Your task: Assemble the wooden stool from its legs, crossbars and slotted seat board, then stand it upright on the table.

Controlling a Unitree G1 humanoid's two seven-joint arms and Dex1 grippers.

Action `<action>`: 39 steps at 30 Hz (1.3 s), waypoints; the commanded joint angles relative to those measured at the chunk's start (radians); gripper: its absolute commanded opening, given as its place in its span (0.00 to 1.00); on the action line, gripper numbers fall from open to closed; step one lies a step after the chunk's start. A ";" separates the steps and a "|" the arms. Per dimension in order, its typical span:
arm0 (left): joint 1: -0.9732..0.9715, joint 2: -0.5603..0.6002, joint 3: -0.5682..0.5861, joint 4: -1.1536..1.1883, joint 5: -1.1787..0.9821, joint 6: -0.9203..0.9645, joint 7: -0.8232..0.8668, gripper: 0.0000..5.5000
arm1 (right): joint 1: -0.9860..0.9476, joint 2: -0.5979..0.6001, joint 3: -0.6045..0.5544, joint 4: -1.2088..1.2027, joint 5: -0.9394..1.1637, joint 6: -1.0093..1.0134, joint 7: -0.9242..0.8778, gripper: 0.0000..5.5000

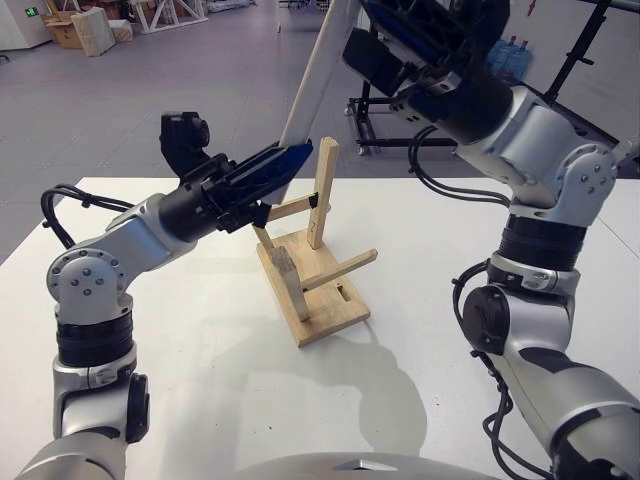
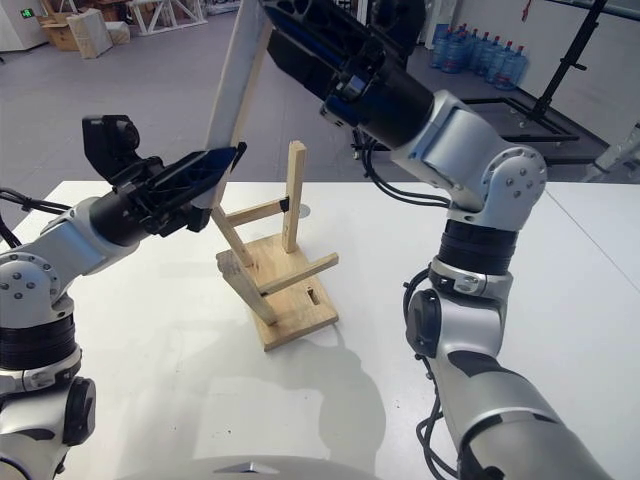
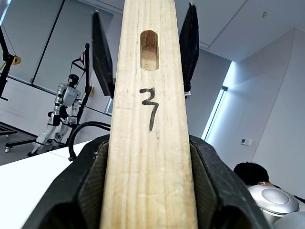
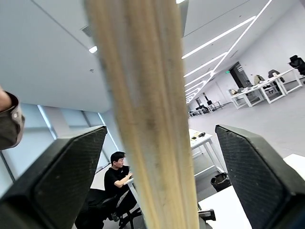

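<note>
The left gripper (image 1: 290, 158) looks pinched shut on the low end of a long pale wooden leg (image 1: 305, 80). That way the leg hangs up in the air, slanting over the stool, ready, I think, to go down into a hole. The right gripper (image 4: 159, 133) is higher up the same leg. Its two black fingers (image 4: 62, 176) are spread wide on each side and are not squeezing, so it looks like a guide. The leg is smooth and straight, with a small oval slot (image 3: 149, 50) cut in it for a crossbar. The half-built stool (image 1: 322, 200) sits upside down in the middle of the white table (image 1: 200, 380). Its flat light-brown wooden seat board (image 1: 325, 318) lies down, with legs and crossbars poking up and one little hole (image 1: 343, 293) free.
</note>
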 commanded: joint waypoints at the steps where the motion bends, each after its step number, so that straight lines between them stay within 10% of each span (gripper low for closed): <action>1: 0.009 -0.006 -0.017 -0.022 0.022 -0.002 -0.005 0.37 | 0.004 0.009 0.026 -0.014 0.030 -0.042 -0.022 0.76; 12: 0.036 -0.020 -0.043 -0.037 0.084 -0.006 -0.033 0.37 | 0.012 0.010 0.062 -0.028 0.077 -0.113 -0.041 0.76; 23: 0.040 -0.028 -0.042 -0.043 0.098 -0.004 -0.036 0.37 | 0.042 0.004 0.090 -0.057 0.089 -0.143 -0.053 0.44; 32: 0.054 -0.019 -0.051 -0.063 0.150 -0.013 -0.031 0.37 | 0.076 -0.029 0.099 -0.086 0.053 -0.147 -0.029 0.42; 39: 0.031 -0.027 -0.043 -0.052 0.192 -0.028 0.045 0.55 | 0.101 -0.071 0.091 -0.097 -0.036 -0.154 0.034 0.38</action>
